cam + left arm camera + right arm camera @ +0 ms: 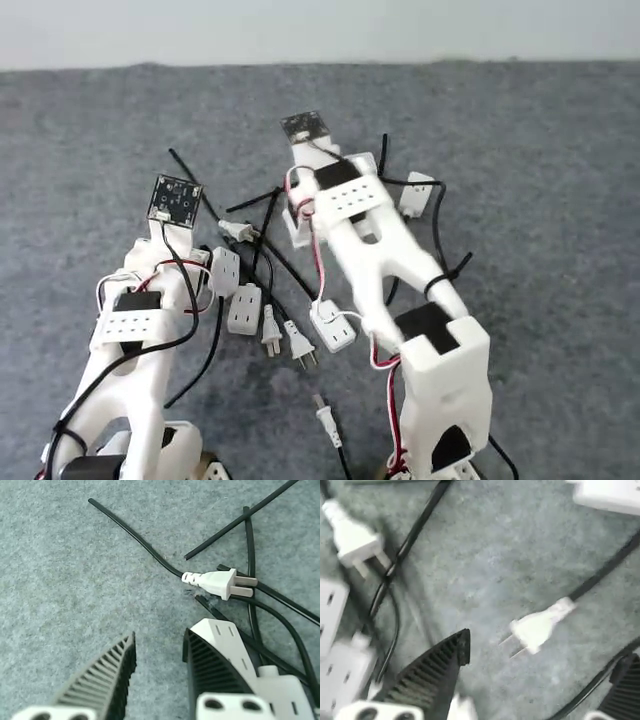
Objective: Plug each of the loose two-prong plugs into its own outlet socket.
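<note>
**High view:** two-prong plugs (pixel 270 330) and outlet sockets (pixel 244 308) lie scattered on the grey desk (pixel 540 200).
**Left wrist view:** left gripper (pixel 159 642), jaws apart, near a plug (pixel 215 582). It is probably light and rigid on a limp cord, best gripped across the body.
**Right wrist view:** right gripper (pixel 545 655), jaws apart, over a second plug (pixel 537 627).

You had a grey, felt-like mat (pixel 560 200) under everything, its nap flecked light and dark, reaching every edge of the high view but the one at 12 o'clock. At 12 o'clock it met a pale, plain wall (pixel 320 30) along a nearly straight line that sat a touch higher toward 3 o'clock. In both wrist views you saw that mat close up, its fibres coarse and mottled grey.
</note>
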Action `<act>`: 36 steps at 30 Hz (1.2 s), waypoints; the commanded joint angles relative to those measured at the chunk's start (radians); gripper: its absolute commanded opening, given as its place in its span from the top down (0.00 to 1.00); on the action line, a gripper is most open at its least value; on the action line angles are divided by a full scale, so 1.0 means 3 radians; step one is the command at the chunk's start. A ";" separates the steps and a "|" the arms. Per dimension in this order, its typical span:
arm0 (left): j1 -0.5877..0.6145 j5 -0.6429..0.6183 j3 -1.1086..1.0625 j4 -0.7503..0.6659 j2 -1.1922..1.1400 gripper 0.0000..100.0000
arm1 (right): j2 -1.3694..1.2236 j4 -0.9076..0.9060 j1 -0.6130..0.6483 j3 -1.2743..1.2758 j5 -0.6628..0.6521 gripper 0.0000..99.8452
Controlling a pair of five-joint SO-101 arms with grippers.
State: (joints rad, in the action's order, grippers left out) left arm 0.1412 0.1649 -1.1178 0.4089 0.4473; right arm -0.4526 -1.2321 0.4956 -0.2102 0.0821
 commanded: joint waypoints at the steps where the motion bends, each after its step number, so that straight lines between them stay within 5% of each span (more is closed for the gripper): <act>1: 0.0020 0.0041 0.0013 -0.0087 0.0026 0.84 | 0.0238 -0.0570 0.0309 -0.0015 -0.0517 0.57; 7: 0.0026 0.0046 0.0013 -0.0143 0.0026 0.84 | 0.0233 -0.1363 0.0642 0.0036 -0.0455 0.57; 15: 0.0026 0.0046 0.0013 -0.0143 0.0026 0.84 | 0.0054 -0.0652 0.0775 0.0726 -0.0373 0.57; 24: 0.0026 0.0041 0.0013 -0.0138 0.0026 0.84 | -0.0442 -0.0407 0.0524 0.0593 -0.0634 0.57; 36: 0.0031 0.0046 0.0008 -0.0138 0.0026 0.84 | -0.0673 -0.0683 0.0494 0.0445 -0.0660 0.60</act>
State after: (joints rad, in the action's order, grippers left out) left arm 0.1412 0.1665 -1.1178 0.3920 0.4473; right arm -0.5969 -1.4438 0.6736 -0.0736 -0.0974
